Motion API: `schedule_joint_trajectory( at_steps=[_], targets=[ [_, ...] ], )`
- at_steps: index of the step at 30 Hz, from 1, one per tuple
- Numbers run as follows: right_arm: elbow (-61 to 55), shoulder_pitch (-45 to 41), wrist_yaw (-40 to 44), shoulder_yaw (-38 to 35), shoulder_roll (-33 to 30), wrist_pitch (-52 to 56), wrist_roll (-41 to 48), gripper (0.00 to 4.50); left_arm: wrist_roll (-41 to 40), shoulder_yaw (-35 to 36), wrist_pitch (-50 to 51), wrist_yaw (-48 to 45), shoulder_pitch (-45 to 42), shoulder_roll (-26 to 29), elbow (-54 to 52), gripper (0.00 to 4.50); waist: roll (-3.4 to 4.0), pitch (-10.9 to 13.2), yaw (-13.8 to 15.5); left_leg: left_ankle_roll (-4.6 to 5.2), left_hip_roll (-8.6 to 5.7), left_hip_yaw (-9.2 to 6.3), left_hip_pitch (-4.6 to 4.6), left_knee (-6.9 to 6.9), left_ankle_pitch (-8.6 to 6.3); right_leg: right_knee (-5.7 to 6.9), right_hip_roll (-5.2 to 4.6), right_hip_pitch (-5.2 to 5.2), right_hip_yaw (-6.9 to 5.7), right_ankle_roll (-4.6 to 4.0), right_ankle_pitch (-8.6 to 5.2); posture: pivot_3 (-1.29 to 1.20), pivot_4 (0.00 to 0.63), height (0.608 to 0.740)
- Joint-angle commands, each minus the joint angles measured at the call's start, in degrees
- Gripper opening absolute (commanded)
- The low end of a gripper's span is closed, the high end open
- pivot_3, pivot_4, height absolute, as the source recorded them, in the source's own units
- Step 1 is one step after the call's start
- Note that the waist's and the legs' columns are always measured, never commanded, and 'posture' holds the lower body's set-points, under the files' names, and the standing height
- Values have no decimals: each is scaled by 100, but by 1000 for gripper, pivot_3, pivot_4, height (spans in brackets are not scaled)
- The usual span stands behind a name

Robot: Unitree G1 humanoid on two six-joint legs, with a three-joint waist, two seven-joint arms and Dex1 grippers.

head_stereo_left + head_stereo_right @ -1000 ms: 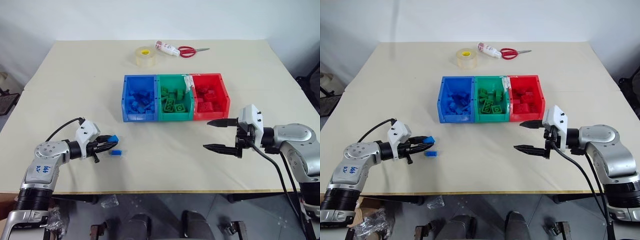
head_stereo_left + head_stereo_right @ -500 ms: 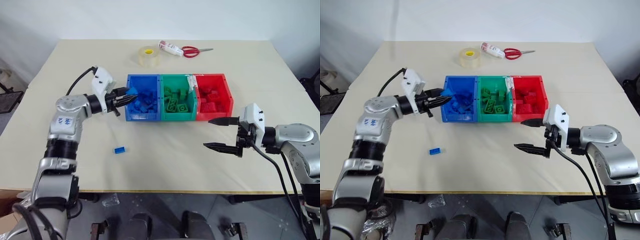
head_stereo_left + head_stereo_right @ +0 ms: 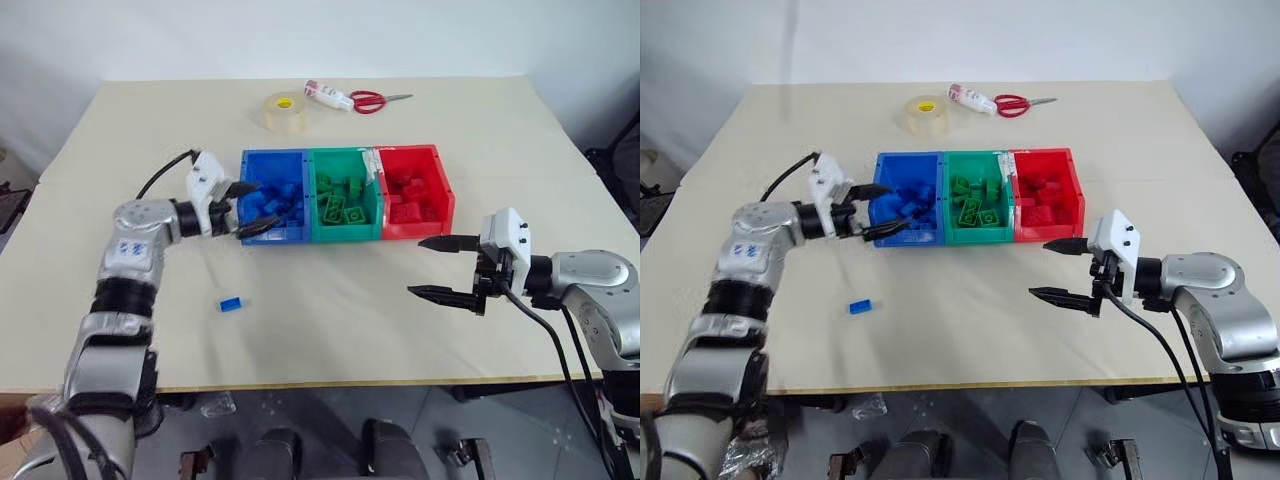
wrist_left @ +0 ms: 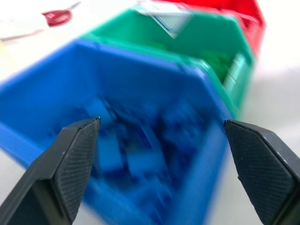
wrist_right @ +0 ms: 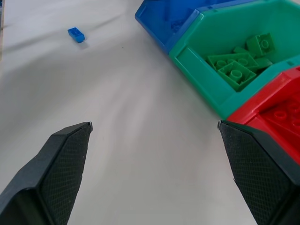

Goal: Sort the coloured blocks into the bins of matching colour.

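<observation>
The left pincer [image 3: 243, 209] was held wide open and empty at the blue bin [image 3: 272, 238], presumably for a drop, while one blue block [image 3: 230, 304] lay at seven o'clock on the surface [image 3: 330, 320] and the right pincer [image 3: 436, 267] waited open, empty.

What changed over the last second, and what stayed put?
The left gripper carried a blue block from the table's near left up to the blue bin and opened over it, letting go. The right gripper, open, and the loose blue block stayed put.
</observation>
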Motion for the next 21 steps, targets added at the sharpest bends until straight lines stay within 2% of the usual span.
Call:
schedule_joint_trajectory(
  at_steps=[1,6,10,16,21],
  targets=[
    [50,-161,134,-4,-5,-76,39,4500,-535,532,149,-588,788,589,-984,4483,0,0,-29,0,0,0,-1,-1,0,4,-1,-9,3,0,0,0,150,740],
    [289,-333,349,120,1,-163,-16,4500,-879,1179,-6,-1345,2487,1455,-1596,4483,1,0,-47,-2,0,1,0,-6,-2,15,-5,-23,11,-4,-2,0,150,740],
    [488,-504,482,201,35,-218,-85,4500,-941,1567,-320,-1653,3361,1762,-1532,4483,2,1,52,1,-3,2,-1,2,-5,8,-8,-19,14,-6,-3,0,150,740],
    [622,-679,576,289,61,-250,-136,4500,-1040,1647,-305,-1675,3583,1772,-1749,4483,2,1,124,5,-9,-1,-1,6,-9,10,-13,-14,14,-6,-3,0,150,740],
    [606,-695,590,277,58,-240,-155,4500,-888,1161,-245,-1331,3249,1446,-2096,4483,2,1,119,3,-8,1,-1,4,-9,15,-11,-19,14,-6,-3,0,150,740]
  ],
)
